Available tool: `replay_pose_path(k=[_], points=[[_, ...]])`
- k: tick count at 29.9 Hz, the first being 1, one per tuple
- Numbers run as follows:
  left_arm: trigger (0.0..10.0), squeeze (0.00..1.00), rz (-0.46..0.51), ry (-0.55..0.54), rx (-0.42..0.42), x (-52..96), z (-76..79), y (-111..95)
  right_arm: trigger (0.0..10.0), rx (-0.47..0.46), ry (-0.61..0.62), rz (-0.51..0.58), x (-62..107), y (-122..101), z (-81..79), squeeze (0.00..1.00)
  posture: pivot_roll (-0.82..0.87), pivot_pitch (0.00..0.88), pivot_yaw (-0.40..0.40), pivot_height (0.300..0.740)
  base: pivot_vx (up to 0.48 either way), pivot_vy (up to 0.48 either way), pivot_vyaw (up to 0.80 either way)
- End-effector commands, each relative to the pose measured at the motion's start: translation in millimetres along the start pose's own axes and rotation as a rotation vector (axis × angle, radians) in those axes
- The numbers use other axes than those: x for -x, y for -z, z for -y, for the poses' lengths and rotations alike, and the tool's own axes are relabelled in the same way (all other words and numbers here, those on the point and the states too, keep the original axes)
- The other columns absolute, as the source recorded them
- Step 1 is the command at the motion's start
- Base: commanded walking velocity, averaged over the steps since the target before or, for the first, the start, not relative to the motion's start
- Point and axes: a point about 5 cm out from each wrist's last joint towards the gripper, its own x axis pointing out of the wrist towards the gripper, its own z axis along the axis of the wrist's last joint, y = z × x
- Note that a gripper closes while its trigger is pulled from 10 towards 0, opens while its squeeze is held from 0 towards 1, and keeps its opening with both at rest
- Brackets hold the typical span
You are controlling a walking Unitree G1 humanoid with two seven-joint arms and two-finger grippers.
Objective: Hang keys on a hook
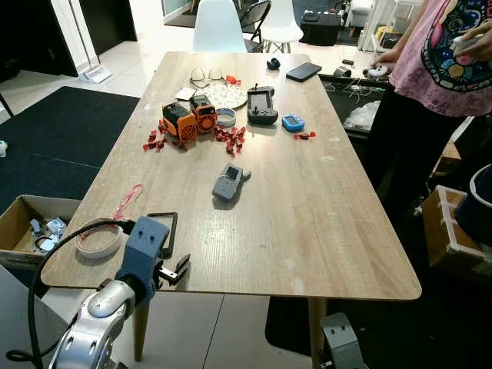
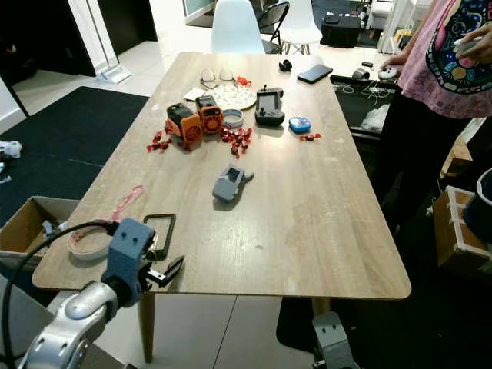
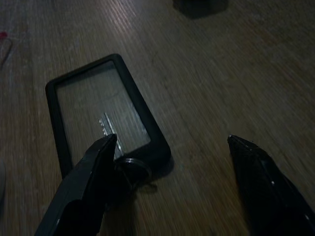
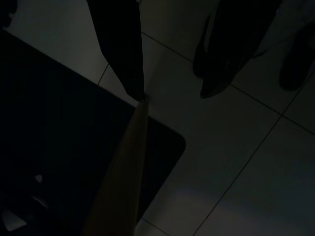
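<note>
Wooden table [image 1: 307,231]: left gripper [image 3: 172,162], fingers spread, hovers over key [image 3: 109,129] inside black frame [image 3: 147,125]; no legible writing.

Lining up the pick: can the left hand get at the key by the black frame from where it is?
Probably yes. The left hand is open just above the key, which lies inside the black frame on the table; only the frame's edge might snag a finger.

head eyes: high, facing down the table [image 1: 323,231] — shared | left wrist: close above tabletop | right wrist: floorward
</note>
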Motion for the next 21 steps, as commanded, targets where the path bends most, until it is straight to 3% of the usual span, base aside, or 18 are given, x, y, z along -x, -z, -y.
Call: replay_pose_path(k=[1,5,6,7,8,9,10,11,21], points=[[10.0,0.0,-0.023,-0.008,-0.011,2.1,-0.4,2.5,10.0,-0.006,0.002,-0.024,2.1,6.0,0.1,0.0,0.03,0.093,-0.006,0.74,0.0,0.0,0.0],[10.0,0.0,-0.032,-0.018,-0.005,0.9,0.2,2.9,10.0,-0.006,0.002,-0.024,2.1,5.8,0.4,0.0,0.03,0.093,-0.006,0.74,0.0,0.0,0.0],[8.8,0.0,-0.037,-0.019,-0.003,0.5,0.3,3.3,10.0,-0.005,0.001,-0.023,2.1,5.7,0.4,0.0,0.03,0.093,-0.006,0.74,0.0,0.0,0.0],[6.1,0.0,-0.042,-0.022,0.001,0.1,0.1,4.2,10.0,-0.004,0.001,-0.023,2.0,5.5,0.4,0.0,0.03,0.095,-0.006,0.74,0.0,0.0,0.0],[6.1,0.0,-0.042,-0.022,0.001,0.1,0.1,4.2,10.0,-0.004,0.001,-0.023,2.0,5.5,0.4,0.0,0.03,0.095,-0.006,0.74,0.0,0.0,0.0],[4.4,0.0,-0.046,-0.024,0.002,-0.1,-0.2,5.0,10.0,-0.004,0.001,-0.023,1.9,5.4,0.4,0.0,0.03,0.095,-0.006,0.74,0.0,0.0,0.0],[1.1,0.0,-0.049,-0.024,0.004,0.2,-0.4,6.1,10.0,-0.003,0.001,-0.023,1.9,5.5,0.3,0.0,0.02,0.094,-0.005,0.74,0.0,0.0,0.0],[0.0,0.0,-0.052,-0.023,0.005,0.5,-0.4,7.1,10.0,-0.003,0.001,-0.024,2.0,5.6,0.4,0.0,0.02,0.094,-0.005,0.74,0.0,0.0,0.0],[0.0,0.0,-0.066,-0.008,-0.012,1.8,1.4,10.1,10.0,-0.002,0.002,-0.029,3.3,8.3,0.0,0.0,0.02,0.088,-0.001,0.74,0.0,0.0,0.0]])
